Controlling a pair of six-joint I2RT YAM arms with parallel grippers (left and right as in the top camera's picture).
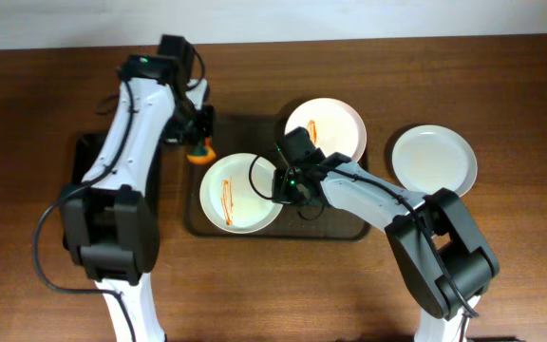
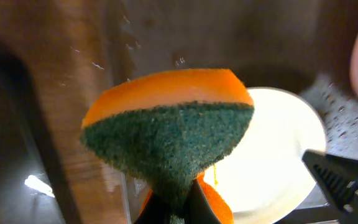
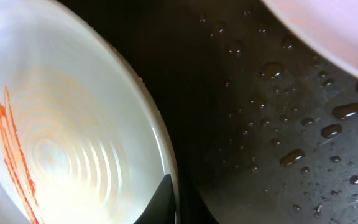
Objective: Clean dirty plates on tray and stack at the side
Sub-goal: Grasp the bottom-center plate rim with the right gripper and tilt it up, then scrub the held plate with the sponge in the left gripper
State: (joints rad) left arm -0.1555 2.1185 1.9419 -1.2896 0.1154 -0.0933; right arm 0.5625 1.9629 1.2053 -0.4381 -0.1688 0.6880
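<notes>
A dark tray (image 1: 254,129) holds two white plates streaked with orange sauce: a near one (image 1: 239,192) and a far one (image 1: 326,128). My left gripper (image 1: 198,142) is shut on an orange and green sponge (image 2: 169,127), held above the tray's left edge beside the near plate (image 2: 272,155). My right gripper (image 1: 283,183) is shut on the right rim of the near plate (image 3: 73,143), one finger inside the rim and one outside. A clean white plate (image 1: 433,160) lies on the table right of the tray.
The tray floor (image 3: 278,124) is wet with water drops. The wooden table (image 1: 520,85) surrounds the tray. A dark object (image 1: 85,157) sits at the left behind my left arm.
</notes>
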